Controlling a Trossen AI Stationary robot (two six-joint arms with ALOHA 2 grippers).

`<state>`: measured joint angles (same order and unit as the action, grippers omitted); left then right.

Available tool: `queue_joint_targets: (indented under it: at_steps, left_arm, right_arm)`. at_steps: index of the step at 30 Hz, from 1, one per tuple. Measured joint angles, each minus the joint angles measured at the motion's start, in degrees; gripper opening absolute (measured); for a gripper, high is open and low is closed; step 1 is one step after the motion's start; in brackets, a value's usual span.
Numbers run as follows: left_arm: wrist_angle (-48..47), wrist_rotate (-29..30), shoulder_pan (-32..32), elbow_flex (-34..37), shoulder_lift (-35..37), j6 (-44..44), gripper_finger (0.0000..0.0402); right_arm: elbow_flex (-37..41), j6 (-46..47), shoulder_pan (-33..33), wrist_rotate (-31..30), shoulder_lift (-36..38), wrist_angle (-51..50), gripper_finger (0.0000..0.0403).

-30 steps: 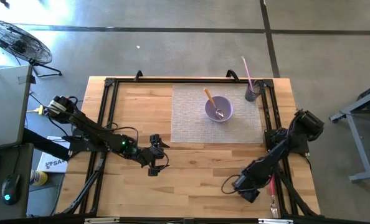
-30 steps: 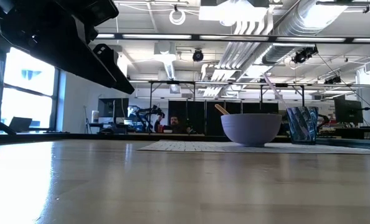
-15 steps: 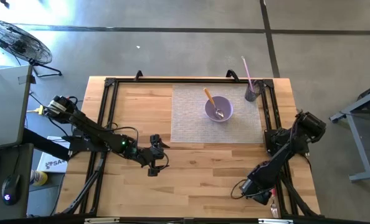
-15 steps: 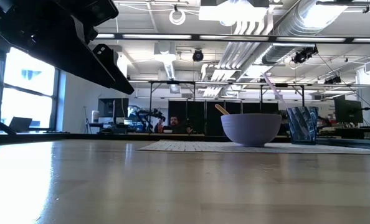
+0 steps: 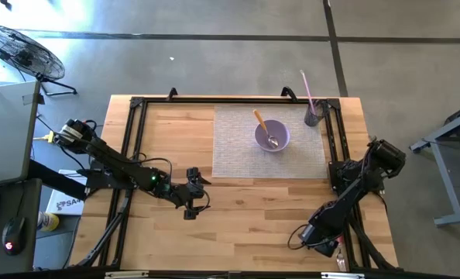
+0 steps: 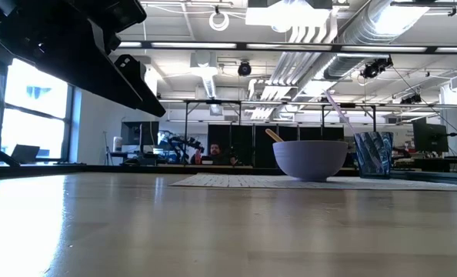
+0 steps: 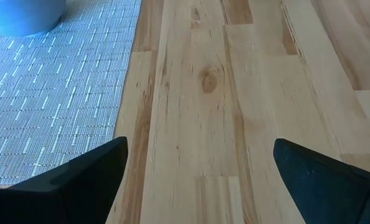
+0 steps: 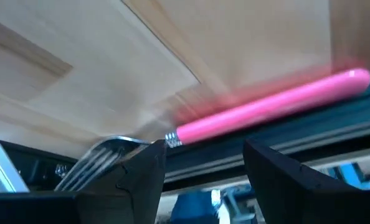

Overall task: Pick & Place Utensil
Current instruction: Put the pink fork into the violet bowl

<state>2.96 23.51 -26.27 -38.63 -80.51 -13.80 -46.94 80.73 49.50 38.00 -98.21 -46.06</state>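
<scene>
As seen from above, the right gripper point(image 5: 306, 240) sits low at the near right corner of the worktop point(image 5: 176, 139), beside the pink-handled fork point(image 5: 339, 249) lying along the frame rail. The left gripper point(image 5: 193, 192) waits near the worktop's middle. A purple bowl point(image 5: 272, 136) holding a wooden-handled spoon point(image 5: 262, 128) rests on the grey mat point(image 5: 238, 155); a dark cup point(image 5: 314, 116) stands at the far right.

At table level, bowl and cup stand on the mat.

Left wrist view: jaws spread wide over bare wood.

Right wrist view: jaws apart, the fork point(image 8: 235, 121) just beyond them, apparently not touched.
</scene>
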Motion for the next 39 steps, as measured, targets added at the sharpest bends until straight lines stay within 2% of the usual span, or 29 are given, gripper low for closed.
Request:
queue_joint_targets:
  at_steps: [8, 15, 30, 39]
  left_arm:
    - [0.0, 0.0, -0.01, 0.0, 0.0, 0.02, 0.0397]
    - [0.07, 0.02, 0.0, 0.0, 0.0, 0.01, 0.0397]
    - [0.03, -0.02, 0.0, 0.0, 0.0, 0.02, 0.0397]
    - [0.02, -0.06, 0.0, 0.0, 0.01, 0.0, 0.0397]
  right_arm:
    - [0.18, 0.41, 0.07, 0.69, 0.01, -0.31, 0.0208]
    - [4.75, 4.72, 0.99, 2.64, 0.13, 9.19, 0.0208]
    - [1.07, 6.59, -1.57, -9.27, 0.16, 9.81, 0.0208]
    - [0.74, 10.19, -5.37, -10.46, 0.17, 9.7, 0.0208]
